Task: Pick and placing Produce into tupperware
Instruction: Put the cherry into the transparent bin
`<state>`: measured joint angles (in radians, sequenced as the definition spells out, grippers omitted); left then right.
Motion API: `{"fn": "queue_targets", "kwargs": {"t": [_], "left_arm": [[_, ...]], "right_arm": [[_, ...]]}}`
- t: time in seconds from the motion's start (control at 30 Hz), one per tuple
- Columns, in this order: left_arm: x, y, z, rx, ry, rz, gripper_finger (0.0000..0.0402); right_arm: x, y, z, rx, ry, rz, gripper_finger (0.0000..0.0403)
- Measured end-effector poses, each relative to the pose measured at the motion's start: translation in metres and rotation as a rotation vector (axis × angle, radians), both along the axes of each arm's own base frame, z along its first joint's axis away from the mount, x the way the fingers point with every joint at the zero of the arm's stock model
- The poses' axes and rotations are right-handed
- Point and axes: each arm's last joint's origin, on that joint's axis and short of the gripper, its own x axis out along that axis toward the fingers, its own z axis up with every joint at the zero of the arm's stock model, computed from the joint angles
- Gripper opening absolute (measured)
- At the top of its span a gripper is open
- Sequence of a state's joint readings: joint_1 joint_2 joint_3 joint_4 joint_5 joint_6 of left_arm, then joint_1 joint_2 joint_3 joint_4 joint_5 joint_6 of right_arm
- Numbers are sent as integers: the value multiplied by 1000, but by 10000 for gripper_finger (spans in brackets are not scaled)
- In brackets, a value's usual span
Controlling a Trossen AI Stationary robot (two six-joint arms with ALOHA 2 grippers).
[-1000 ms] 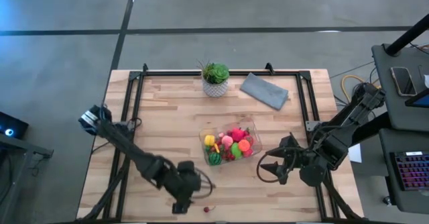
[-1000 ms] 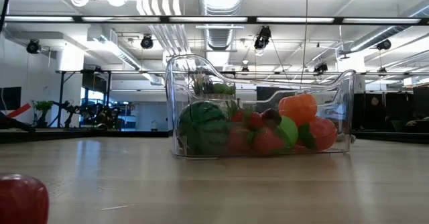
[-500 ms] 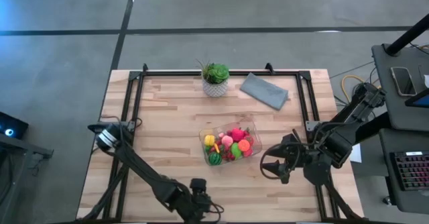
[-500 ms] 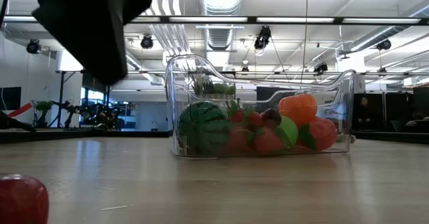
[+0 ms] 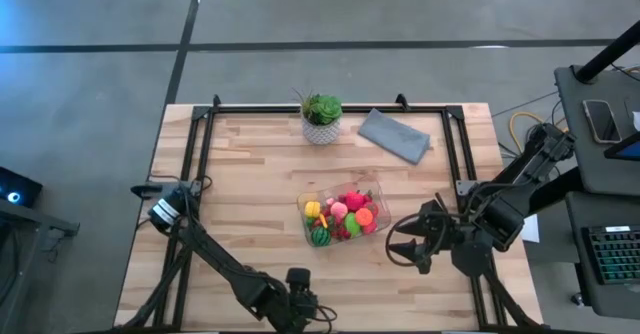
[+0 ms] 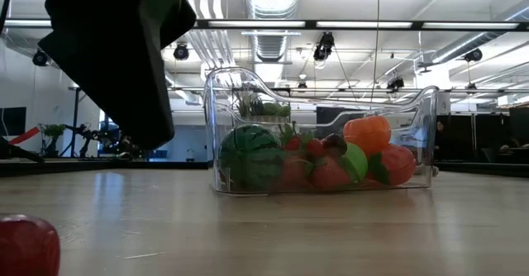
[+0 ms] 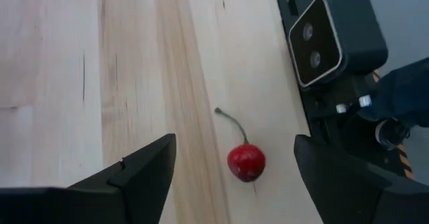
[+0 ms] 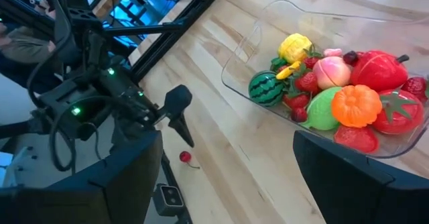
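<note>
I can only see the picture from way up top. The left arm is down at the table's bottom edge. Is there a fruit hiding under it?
Observer: Yes, a red cherry lies on the table between the open left pincer's fingers, untouched.
Operator: Anything next to it?
Observer: A small dark camera box at the table's edge.
Operator: Is the tupperware by the right pincer overfull?
Observer: No, the produce sits below its rim.

Left gripper (image 5: 300,309) partly cut off at high view's bottom edge.
</note>
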<state>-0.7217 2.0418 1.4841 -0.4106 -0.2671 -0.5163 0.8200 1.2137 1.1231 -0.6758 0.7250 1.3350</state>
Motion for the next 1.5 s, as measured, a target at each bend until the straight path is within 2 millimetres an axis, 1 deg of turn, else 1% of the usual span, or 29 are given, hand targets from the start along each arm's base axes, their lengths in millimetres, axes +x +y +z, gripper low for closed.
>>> {"fn": "queue_targets", "kwargs": {"t": [0.17, 0.3, 0.43, 0.57, 0.8, 0.97, 1.13, 1.5], "left_arm": [[0, -2, 1, -13, -15, -4, 257], [-2, -7, 2, -27, -29, -16, 245], [-7, -10, -1, -17, -25, -26, 244], [-9, -7, -7, 13, -17, -12, 244], [-6, -10, -6, -21, -61, -16, 244], [-6, -9, -7, -1, -63, -31, 244], [-11, -5, -17, 21, -29, -33, 244], [-11, -6, -20, -23, -40, -51, 244]], "right_arm": [[0, 0, -4, -7, 9, 2, 327], [0, 0, -7, -6, 24, 13, 327], [-1, 0, -8, -4, 29, 19, 327], [-1, 0, -8, -5, 30, 19, 327], [-1, 0, -8, -6, 30, 19, 327], [-1, 0, -8, -6, 31, 19, 327], [-1, 0, -9, -6, 32, 19, 327], [-1, 0, -10, -9, 34, 19, 327]]}}
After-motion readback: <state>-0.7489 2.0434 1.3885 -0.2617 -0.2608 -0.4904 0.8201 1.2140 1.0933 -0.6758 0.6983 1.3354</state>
